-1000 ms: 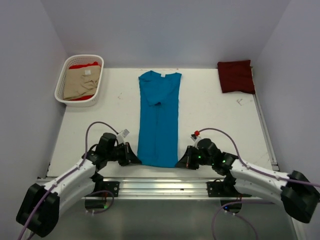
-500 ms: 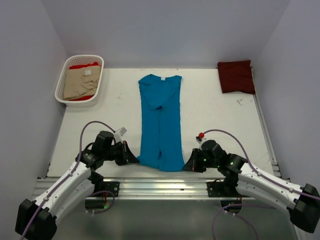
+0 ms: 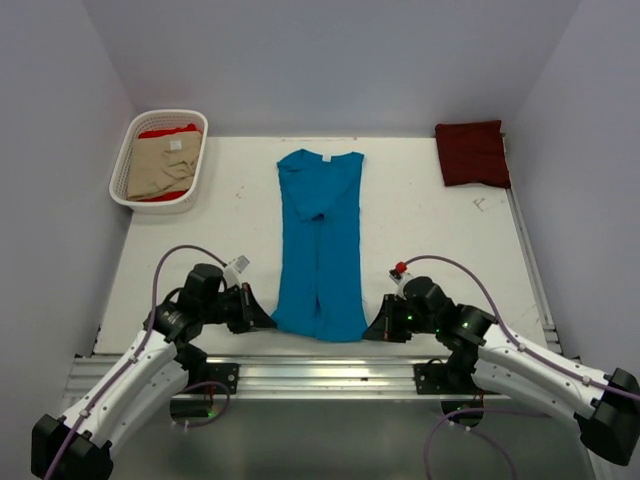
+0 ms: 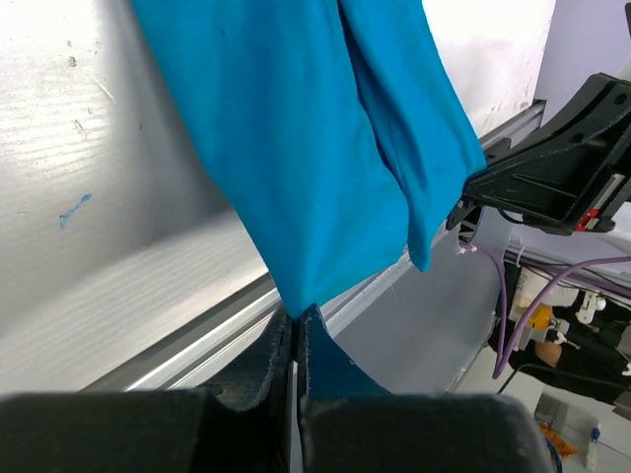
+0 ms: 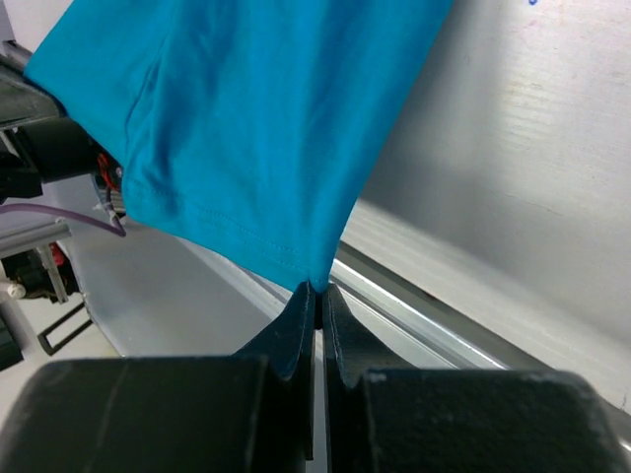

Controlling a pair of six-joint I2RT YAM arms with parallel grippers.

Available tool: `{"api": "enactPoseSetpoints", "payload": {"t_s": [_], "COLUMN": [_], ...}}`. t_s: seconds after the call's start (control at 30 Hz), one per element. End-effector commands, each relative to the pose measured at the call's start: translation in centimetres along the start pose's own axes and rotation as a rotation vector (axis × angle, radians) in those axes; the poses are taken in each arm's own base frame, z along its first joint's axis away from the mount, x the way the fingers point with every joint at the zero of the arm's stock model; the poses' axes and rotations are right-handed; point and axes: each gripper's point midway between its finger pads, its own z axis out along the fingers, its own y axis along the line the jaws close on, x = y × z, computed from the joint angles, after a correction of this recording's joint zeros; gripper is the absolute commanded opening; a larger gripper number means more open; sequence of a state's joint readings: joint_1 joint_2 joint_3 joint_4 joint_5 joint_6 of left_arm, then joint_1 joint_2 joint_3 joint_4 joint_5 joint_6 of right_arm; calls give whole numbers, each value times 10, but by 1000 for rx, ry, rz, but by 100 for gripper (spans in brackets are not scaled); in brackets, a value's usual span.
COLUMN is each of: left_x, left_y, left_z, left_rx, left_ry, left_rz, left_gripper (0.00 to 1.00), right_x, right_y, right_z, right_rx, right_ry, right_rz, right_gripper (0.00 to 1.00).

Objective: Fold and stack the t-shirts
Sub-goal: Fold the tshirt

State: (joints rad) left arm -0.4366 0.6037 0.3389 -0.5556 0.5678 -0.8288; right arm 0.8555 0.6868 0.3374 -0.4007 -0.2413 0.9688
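Observation:
The teal-blue t-shirt point(image 3: 320, 240) lies lengthwise down the middle of the table, sleeves folded in, collar at the far end. My left gripper point(image 3: 266, 323) is shut on its near left hem corner point(image 4: 296, 296). My right gripper point(image 3: 371, 331) is shut on its near right hem corner point(image 5: 314, 276). Both corners are lifted a little above the table's near edge. The dark maroon t-shirt point(image 3: 472, 153) lies folded at the far right corner. The beige t-shirt point(image 3: 158, 168) lies on the bright red one point(image 3: 168, 131) inside the basket.
A white slotted basket point(image 3: 125, 155) stands at the far left of the table. A metal rail point(image 3: 320, 372) runs along the near edge below the hem. White walls close in the table on three sides.
Both grippers have drawn apart, pulling the teal-blue shirt's hem with them and lifting it slightly. In the last half second they have barely moved.

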Motion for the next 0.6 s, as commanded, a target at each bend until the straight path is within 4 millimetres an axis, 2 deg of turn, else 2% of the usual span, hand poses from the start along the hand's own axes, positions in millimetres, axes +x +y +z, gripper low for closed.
{"api": "enactPoseSetpoints", "payload": {"t_s": [0.0, 0.13, 0.3, 0.37, 0.4, 0.47, 0.5, 0.57], "left_x": [-11, -25, -67, -77, -81, -92, -99, -109], "left_y": [-21, -38, -69, -68, -67, -65, -64, -60], "left_z": [-11, -14, -21, -13, -10, 0, 2, 12], "left_rx": [36, 88, 145, 127, 118, 101, 84, 65], "left_ry": [-36, -87, -240, -247, -250, -253, -270, -271], "left_rz": [21, 84, 245, 285, 291, 326, 335, 366], "left_gripper": [0, 0, 0, 0, 0, 0, 0, 0], "right_x": [-7, -20, -49, -63, -75, -90, -101, -115], "right_y": [26, 42, 61, 62, 69, 64, 71, 64], "right_z": [-12, -15, -6, -1, -2, 7, 6, 16], "right_rx": [-72, -98, -68, -24, -13, 56, 62, 137], "right_ry": [-5, -40, -86, -124, -158, -189, -217, -244], "right_rz": [-48, -100, -197, -225, -248, -262, -278, -292], "right_gripper": [0, 0, 0, 0, 0, 0, 0, 0]}}
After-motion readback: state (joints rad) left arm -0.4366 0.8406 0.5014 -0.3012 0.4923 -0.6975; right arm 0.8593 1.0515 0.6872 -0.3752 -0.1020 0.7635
